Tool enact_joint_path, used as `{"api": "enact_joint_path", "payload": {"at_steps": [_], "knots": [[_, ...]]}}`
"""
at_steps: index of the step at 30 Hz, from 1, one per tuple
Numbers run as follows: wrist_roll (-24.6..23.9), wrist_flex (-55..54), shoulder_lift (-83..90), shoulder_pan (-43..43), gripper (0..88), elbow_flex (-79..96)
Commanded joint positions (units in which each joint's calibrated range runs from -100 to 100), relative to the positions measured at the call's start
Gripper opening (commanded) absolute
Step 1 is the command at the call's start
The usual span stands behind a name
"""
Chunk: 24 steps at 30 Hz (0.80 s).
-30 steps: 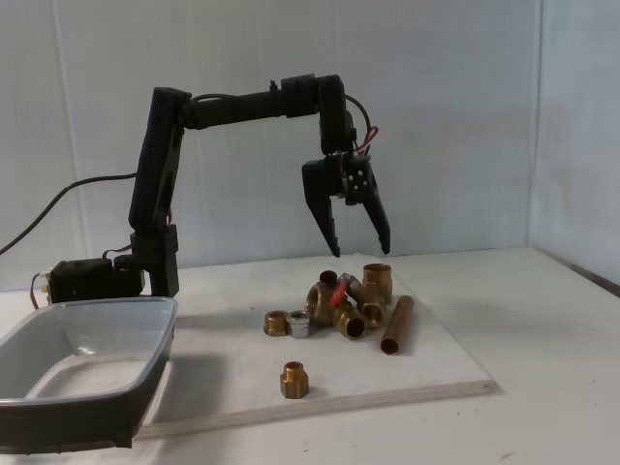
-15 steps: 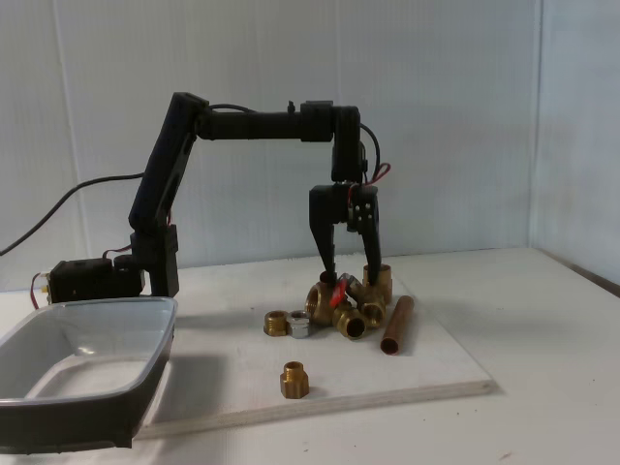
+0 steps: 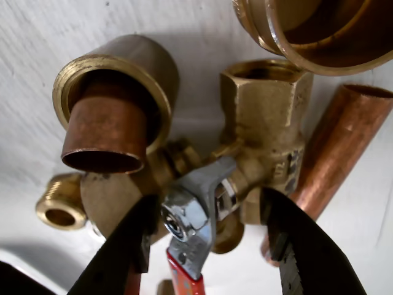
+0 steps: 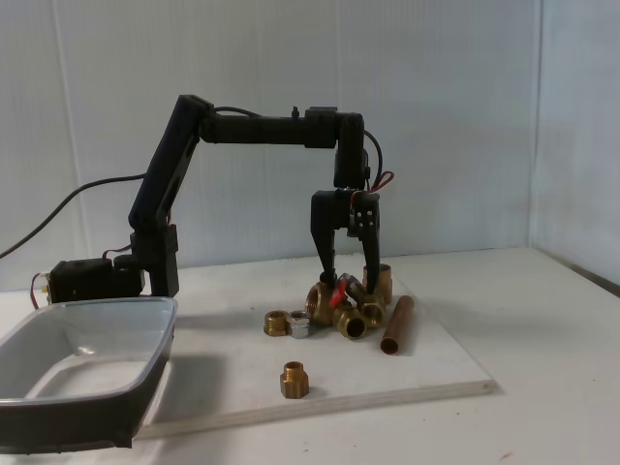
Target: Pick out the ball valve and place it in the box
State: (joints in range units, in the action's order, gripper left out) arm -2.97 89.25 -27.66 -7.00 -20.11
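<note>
While the claw (image 4: pixel 350 278) hung spread at the middle of the fixed view, its two fingers straddled the valve (image 3: pixel 261 141) in the heap of fittings, gripping nothing. Low at the left edge sat the box (image 4: pixel 92 373) on the counter (image 4: pixel 542 387).

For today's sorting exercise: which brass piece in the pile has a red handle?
The ball valve, between the open gripper fingers; the other fittings have no handle.
</note>
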Motion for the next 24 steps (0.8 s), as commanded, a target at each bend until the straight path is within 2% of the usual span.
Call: {"api": "enact_joint_path", "payload": {"at_steps": [1,7,15,24], "knots": [[-0.08,-1.56,0.15,0.21,17.3,-1.73],[-0.13,-1.48,0.15,0.21,16.2,-1.73],[0.23,-1.13,0.15,0.21,0.9,-1.73],[0.23,-0.96,0.06,0.21,0.7,-1.64]]}}
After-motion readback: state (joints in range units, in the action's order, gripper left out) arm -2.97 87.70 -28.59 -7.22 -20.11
